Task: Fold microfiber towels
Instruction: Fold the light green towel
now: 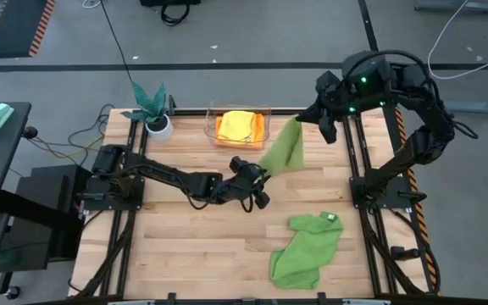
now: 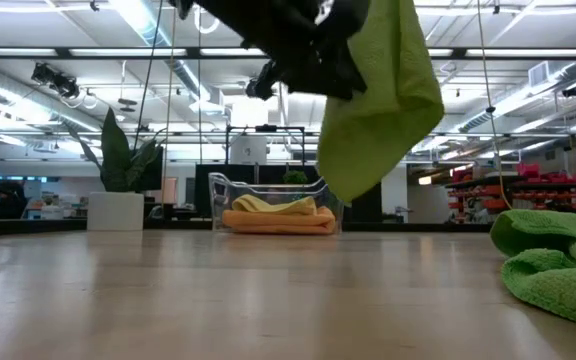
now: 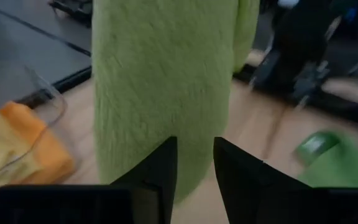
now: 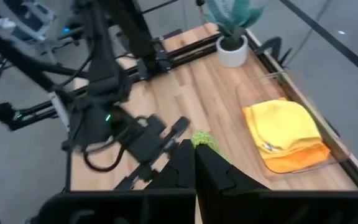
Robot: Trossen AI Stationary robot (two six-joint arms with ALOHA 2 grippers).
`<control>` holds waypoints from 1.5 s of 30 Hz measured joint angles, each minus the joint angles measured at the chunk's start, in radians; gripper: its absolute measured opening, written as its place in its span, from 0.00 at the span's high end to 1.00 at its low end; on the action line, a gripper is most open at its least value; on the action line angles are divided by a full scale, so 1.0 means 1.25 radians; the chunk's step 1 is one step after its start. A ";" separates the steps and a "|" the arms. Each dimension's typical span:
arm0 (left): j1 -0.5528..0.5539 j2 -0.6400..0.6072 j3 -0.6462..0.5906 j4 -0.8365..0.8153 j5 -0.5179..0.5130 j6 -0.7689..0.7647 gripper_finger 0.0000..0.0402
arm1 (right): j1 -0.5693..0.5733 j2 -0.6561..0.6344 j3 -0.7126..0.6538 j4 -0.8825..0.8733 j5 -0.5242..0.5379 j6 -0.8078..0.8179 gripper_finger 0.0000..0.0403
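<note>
A: Right hand: clamped on upper edge of lime towel; towel hanging clear of table, lower corner at left hand.

B: Left hand status?

A: Fingers parted, straddling lower edge of lime towel in left wrist view; grip not confirmed.

B: Other towels?

A: Yellow towel stacked on orange towel inside clear bin. Mid-green towel crumpled on table, near front right, unfolded.

B: Risks?

A: Possible but unlikely: closing beside the hem, catching nothing. Also possible: pinching one layer only, producing a skewed fold. Pulling apart while right hand clamped: slippage from plush pile.
</note>
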 joint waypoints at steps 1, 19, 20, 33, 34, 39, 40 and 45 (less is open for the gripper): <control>-0.008 0.001 -0.002 -0.007 -0.016 0.016 0.72 | -0.011 0.001 0.000 0.000 0.000 0.000 1.00; 0.019 0.013 0.017 -0.003 -0.104 0.166 0.82 | -0.126 0.028 0.000 0.096 -0.188 -0.006 1.00; 0.022 0.013 0.017 -0.012 -0.098 0.166 0.82 | -0.126 0.030 0.000 0.096 -0.191 -0.006 1.00; 0.031 0.013 0.017 -0.076 -0.253 0.136 0.84 | -0.101 0.015 -0.001 0.055 -0.215 -0.005 1.00; 0.032 0.013 0.019 -0.076 -0.273 0.140 0.85 | -0.095 0.015 -0.001 0.046 -0.214 -0.005 1.00; 0.047 0.013 0.048 -0.074 -0.289 0.145 0.88 | -0.061 0.014 -0.001 0.017 -0.213 -0.005 1.00; 0.051 0.013 0.055 -0.076 -0.292 0.148 0.89 | -0.054 0.014 -0.001 0.011 -0.210 -0.005 1.00; 0.062 0.012 0.112 -0.073 -0.316 0.224 0.90 | -0.022 0.014 -0.001 -0.040 -0.170 -0.006 1.00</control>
